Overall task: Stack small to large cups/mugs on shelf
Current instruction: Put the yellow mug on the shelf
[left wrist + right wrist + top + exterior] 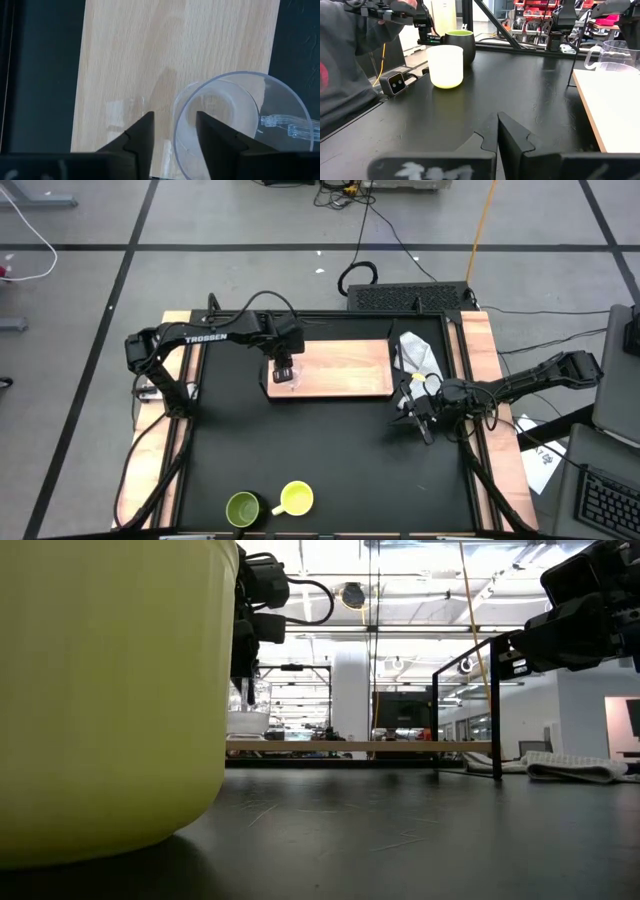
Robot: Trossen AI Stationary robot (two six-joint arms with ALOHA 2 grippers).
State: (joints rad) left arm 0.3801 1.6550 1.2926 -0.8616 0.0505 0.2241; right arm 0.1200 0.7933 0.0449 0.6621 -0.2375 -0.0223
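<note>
While the shelf [340, 370] sits directly under the left gripper [174, 131], its jaws stand apart straddling the glass cup [240, 120] rim, so it should lift straight up without tipping it; olive mug [243, 508] and yellow mug [296, 498] wait well away; right gripper [497, 131] idles pressed together
</note>
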